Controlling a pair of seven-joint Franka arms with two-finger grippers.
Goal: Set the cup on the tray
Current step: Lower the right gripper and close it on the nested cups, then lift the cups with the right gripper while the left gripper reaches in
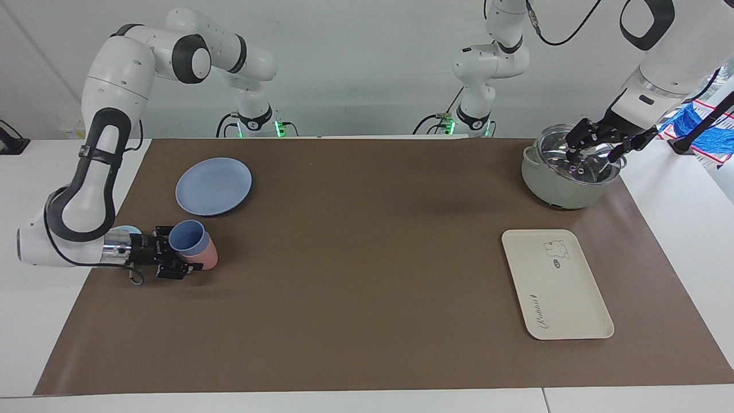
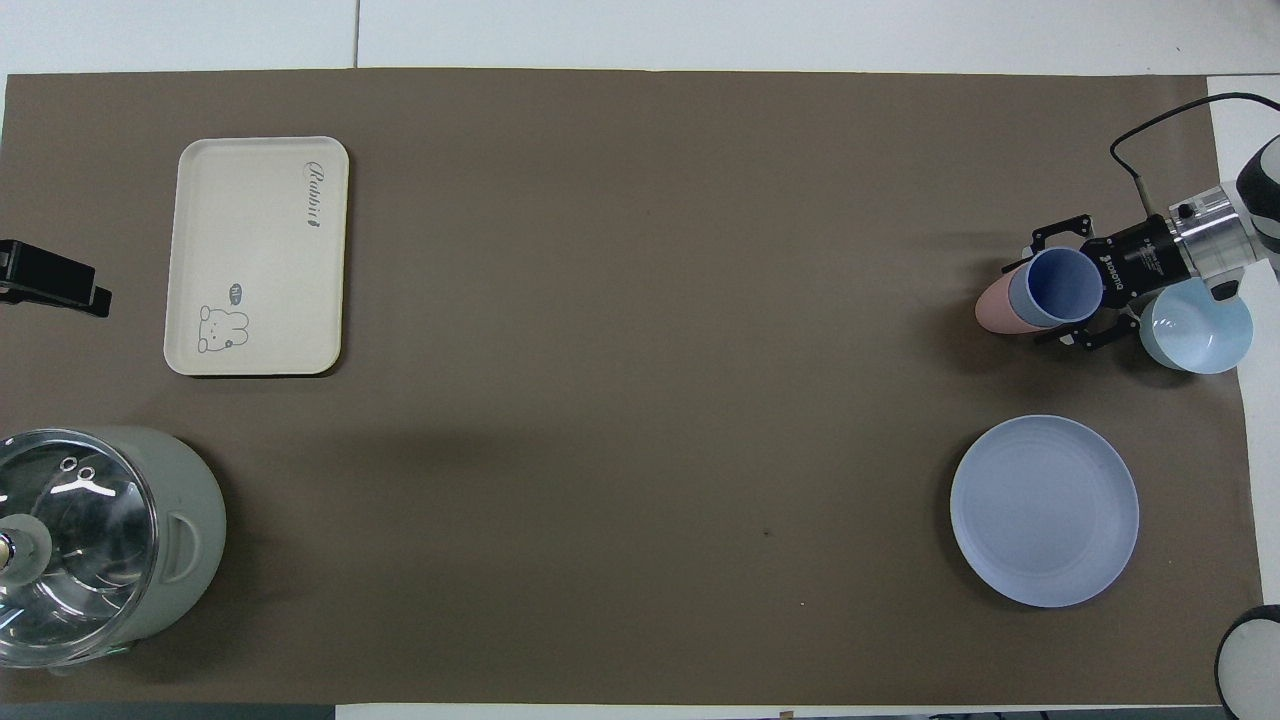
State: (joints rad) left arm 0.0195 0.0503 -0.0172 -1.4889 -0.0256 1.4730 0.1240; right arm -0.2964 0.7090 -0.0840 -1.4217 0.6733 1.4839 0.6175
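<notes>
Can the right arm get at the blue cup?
Probably yes: the right gripper is at the cup, fingers open on either side of it. The pink is the cup's own lower part.

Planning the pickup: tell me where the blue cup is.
The periwinkle-blue cup sits at the right arm's end of the table, its lower part pink, with the right pincer open around it.

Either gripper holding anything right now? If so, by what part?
Nothing is gripped. The right gripper stands open around the cup, its fingers beside the cup's wall, not yet closed. The left gripper hangs open high up near the tray's outer side, empty.
</notes>
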